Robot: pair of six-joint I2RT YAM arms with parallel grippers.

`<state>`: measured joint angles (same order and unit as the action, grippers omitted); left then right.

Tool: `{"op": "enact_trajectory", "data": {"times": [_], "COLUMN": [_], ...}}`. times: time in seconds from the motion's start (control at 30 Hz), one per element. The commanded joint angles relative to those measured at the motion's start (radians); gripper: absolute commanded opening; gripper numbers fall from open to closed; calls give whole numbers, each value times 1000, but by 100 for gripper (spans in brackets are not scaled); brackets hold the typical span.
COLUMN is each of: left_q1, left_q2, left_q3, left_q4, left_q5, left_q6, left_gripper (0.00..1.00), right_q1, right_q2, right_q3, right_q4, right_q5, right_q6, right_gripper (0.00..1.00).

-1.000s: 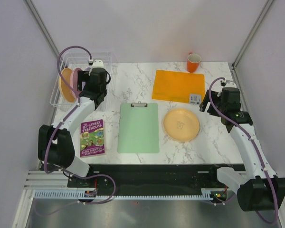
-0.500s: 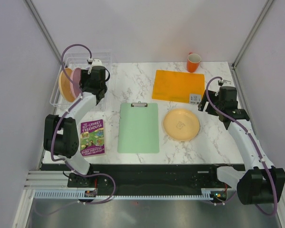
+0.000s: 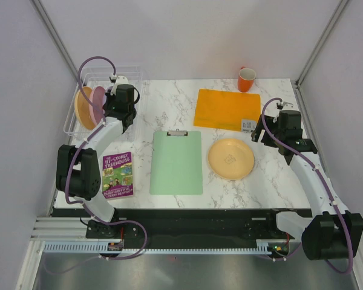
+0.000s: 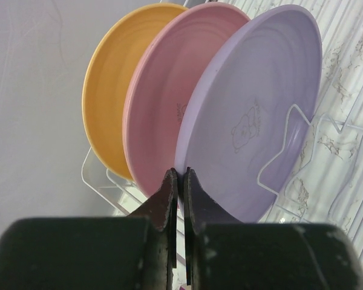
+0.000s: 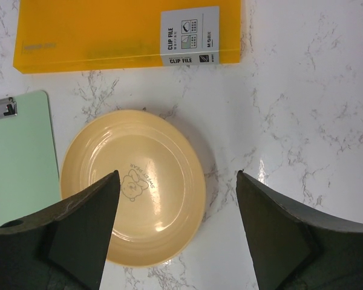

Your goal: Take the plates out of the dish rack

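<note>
Slippage threatens: left jaws pinch only the thin rim of the lilac plate [image 4: 254,121], upright in the rack [image 4: 289,107]; the pink plate [image 4: 163,103], just left of them, may drag out. Right jaws hang spread above the yellow plate [image 5: 136,187], flat on the worktop [image 5: 302,121].

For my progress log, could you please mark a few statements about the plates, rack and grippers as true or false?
1. The rack holds an orange plate, a pink plate and a purple plate. True.
2. The left gripper is shut on the purple plate's rim. True.
3. The right gripper holds a plate. False: it is open above the yellow plate lying on the table.
4. The mug stands in the rack. False: it stands at the table's far edge, by the folder.
</note>
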<state>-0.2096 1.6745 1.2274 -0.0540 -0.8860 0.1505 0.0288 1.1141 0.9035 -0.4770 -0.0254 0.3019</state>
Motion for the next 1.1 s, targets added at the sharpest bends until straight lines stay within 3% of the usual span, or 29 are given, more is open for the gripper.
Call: {"op": "enact_trajectory", "data": {"times": [0.0,0.5,0.9,1.07], "left_q1": [-1,-8,-39,-56], "left_q2": [-27,-121,-154,-217], "left_q3": [29,78,69,66], "left_q4": [25,48,235,232], "left_q5": [-80,-163,-249,-228], "left_q6": [-8,99,290,305], "left_gripper": [2,2,2,2], "right_q1": [-3,-1,-1,-1], "right_q2": [4,6,1,-5], "right_q3": [-14,-26,-26,-15], "right_q4": [34,43,43,43], "right_q5": [-8,-41,-50,-74], "right_q6": [-7,8,9,17], "right_gripper": [84,84,85,85]}}
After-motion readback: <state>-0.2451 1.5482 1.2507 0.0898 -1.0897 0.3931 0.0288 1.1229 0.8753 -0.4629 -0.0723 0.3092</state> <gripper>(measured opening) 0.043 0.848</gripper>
